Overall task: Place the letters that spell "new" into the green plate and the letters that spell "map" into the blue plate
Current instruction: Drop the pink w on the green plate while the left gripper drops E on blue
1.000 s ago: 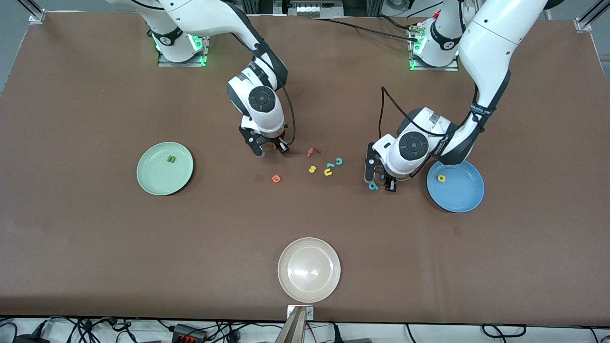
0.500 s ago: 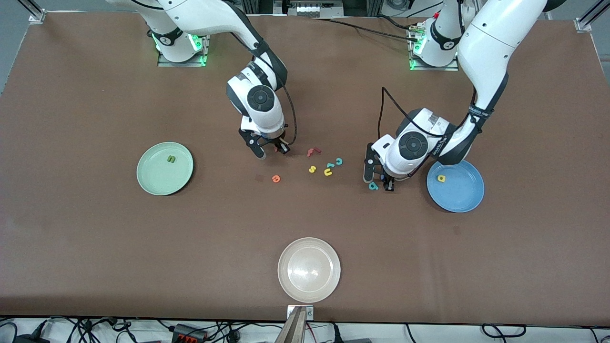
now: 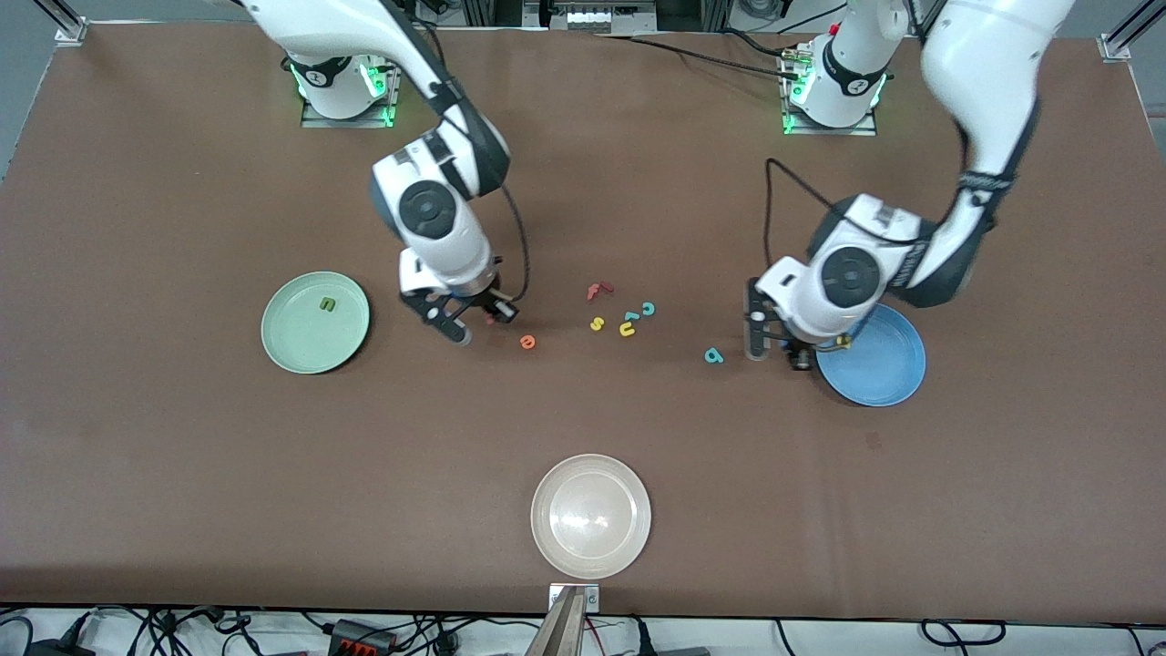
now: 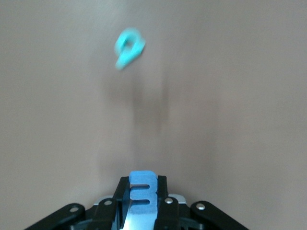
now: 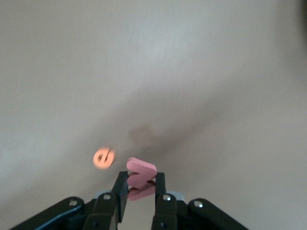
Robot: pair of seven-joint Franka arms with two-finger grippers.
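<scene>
Both arms have lifted off the table. Left gripper [image 4: 142, 203] pinches the blue m [image 4: 142, 191], now beside the blue plate [image 3: 888, 383]. Right gripper [image 5: 139, 191] pinches the salmon w [image 5: 140, 172], moved toward the green plate [image 3: 301, 351]. Orange e [image 3: 527, 342] and teal p [image 3: 713, 355] remain on the table [image 3: 182, 474].

Blurred in left wrist view: teal p [image 4: 129, 47]. Smeared in right wrist view: orange e [image 5: 102, 157]. Mostly hidden under left arm: yellow a [image 3: 844, 343] on blue plate [image 3: 884, 369].
</scene>
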